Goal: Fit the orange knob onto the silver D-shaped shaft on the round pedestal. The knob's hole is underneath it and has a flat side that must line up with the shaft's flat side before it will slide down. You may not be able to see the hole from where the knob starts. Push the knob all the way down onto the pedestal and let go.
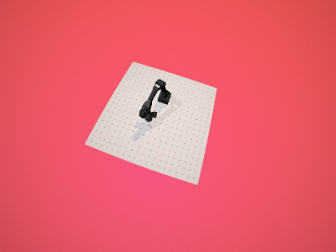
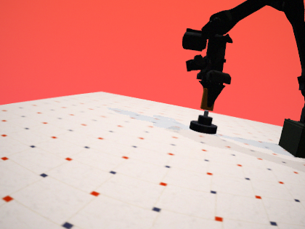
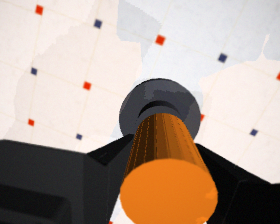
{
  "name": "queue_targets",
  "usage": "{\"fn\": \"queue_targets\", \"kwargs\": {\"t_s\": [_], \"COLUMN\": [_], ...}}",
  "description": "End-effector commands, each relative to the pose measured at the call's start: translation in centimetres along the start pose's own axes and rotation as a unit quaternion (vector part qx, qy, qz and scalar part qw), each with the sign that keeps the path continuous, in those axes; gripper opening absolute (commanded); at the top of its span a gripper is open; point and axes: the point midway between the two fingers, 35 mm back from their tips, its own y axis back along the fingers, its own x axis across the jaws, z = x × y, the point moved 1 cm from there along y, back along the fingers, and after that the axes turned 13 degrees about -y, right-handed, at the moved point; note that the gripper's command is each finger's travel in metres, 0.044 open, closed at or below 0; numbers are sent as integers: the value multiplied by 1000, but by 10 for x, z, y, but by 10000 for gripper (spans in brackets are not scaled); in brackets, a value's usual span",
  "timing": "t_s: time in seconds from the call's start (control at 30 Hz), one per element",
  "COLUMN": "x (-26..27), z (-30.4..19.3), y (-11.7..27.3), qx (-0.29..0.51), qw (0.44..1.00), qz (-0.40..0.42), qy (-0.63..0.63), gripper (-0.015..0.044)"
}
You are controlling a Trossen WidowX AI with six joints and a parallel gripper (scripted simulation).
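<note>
Over on the right side of the exterior view I see a matte black robot arm (image 1: pixel 151 97) (image 2: pixel 250 9), its slim, angular links joined by chunky, rounded joints. Its base (image 1: pixel 164 98) (image 2: pixel 290 137), at the lower right there, is a boxy dark block with a faint green cast. Near the upper middle, a stubby black cylinder-like housing (image 2: pixel 194 40) juts from the wrist, with smaller lumpy black parts below. The black gripper (image 2: pixel 208 97) (image 3: pixel 162 144) has tapering, wedge-shaped fingers, flat-faced in the wrist view. From above, there seems to be a small pale patch near the elbow, though it's blurry.
</note>
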Motion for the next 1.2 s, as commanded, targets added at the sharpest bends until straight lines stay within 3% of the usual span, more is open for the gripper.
{"fn": "queue_targets", "kwargs": {"t_s": [0.0,1.17], "x": [0,0], "z": [-1,-1], "y": [-1,-5], "qx": [0,0], "qw": [1000,1000], "qz": [0,0], "qy": [3,22], "gripper": [0,0]}}
